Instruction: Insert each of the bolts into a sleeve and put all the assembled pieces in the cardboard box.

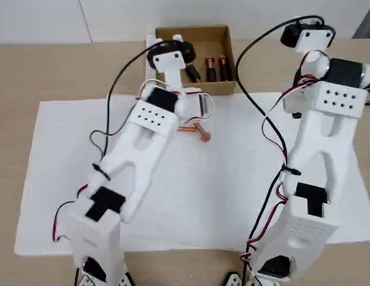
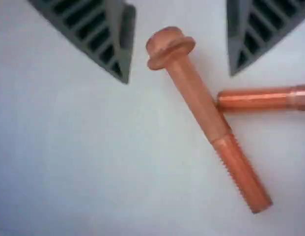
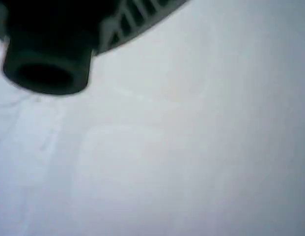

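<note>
Two copper bolts lie on the white sheet just in front of the cardboard box point(image 1: 192, 30). One bolt point(image 2: 206, 118) point(image 1: 201, 133) has its flanged head between the fingers of my left gripper point(image 2: 179, 76), which hangs open above it. The second bolt point(image 2: 260, 98) point(image 1: 186, 128) touches the first one's shank from the side. My right gripper point(image 3: 59, 29) point(image 1: 294, 110) stands over the sheet's far right part, shut on a black sleeve point(image 3: 46, 69) whose open end points down. Several bolt-and-sleeve pieces point(image 1: 211, 68) lie in the box.
The white sheet point(image 1: 202, 196) covers most of the wooden table point(image 1: 53, 71). Cables run from both arms across the sheet and past the box. There is bare sheet between the two arms.
</note>
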Robot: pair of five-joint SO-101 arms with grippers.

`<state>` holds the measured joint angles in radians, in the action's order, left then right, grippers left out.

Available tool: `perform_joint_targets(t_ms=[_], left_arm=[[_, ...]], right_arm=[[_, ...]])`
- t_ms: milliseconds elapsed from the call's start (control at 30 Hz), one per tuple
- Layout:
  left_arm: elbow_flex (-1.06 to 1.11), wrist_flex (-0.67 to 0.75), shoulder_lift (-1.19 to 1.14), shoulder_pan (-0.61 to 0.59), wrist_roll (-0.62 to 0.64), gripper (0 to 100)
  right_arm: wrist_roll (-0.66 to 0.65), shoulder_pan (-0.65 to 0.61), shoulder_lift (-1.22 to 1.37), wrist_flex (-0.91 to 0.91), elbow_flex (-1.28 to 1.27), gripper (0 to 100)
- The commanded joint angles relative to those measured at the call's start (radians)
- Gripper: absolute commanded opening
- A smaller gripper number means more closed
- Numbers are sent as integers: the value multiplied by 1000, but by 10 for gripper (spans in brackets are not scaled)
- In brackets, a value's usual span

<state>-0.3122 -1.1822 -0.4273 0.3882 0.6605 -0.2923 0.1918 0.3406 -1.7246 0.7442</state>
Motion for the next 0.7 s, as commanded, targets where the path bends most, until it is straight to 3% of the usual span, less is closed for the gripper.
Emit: perform_joint_targets(t_ms=[0, 300, 667], left_arm=[[-99, -3, -52, 12, 84, 122], [-219, -9, -198, 31, 207, 122], [-240, -5, -278, 61, 227, 122]], right_arm=[[12, 21, -77, -5, 3, 4], [12, 24, -77, -5, 3, 4], [12, 24, -77, -5, 3, 4]])
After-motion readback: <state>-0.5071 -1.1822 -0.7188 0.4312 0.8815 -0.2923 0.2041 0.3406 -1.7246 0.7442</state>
